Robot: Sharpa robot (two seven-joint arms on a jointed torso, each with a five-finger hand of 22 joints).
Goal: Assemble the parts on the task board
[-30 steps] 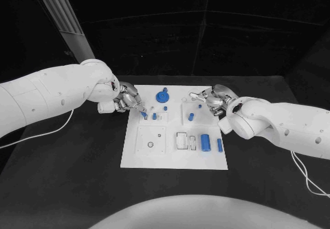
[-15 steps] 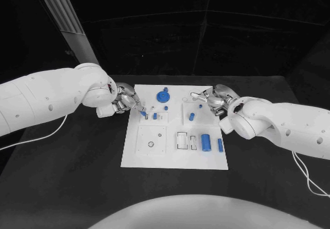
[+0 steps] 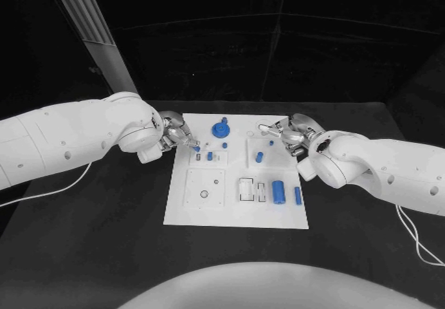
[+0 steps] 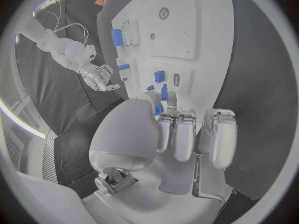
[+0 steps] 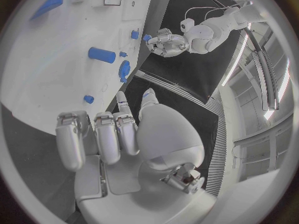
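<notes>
- The left hand (image 3: 174, 138) hung over the task board (image 3: 235, 215) at its left edge, near the far end, pinching a small blue peg (image 4: 164, 91) between thumb and fingertip while the other fingers curled loosely beside it.
- From the left wrist view, the peg stood roughly upright with its lower end just above or touching the board, next to a small blue block (image 4: 159, 76); whether it had entered a hole could not be told.
- To do this step well, the hand probably had to keep the peg square to the board and lower it straight, as a tilt would likely jam it at the hole's mouth.
- A light pinch seemed wise, so the peg could settle into line by itself.
- The right hand (image 3: 289, 134) hovered at the far right part of the board, fingers apart and holding nothing as far as the views showed.
- It would likely do best to stay off the board, since a nudge could shift the target.
- Other parts sat in place: a blue gear (image 3: 218, 131) at the far end, a blue cylinder (image 3: 277, 190) and a thinner blue pin (image 3: 297, 196) nearer the robot.
- The board lay flat on the black counter (image 3: 102, 219).
</notes>
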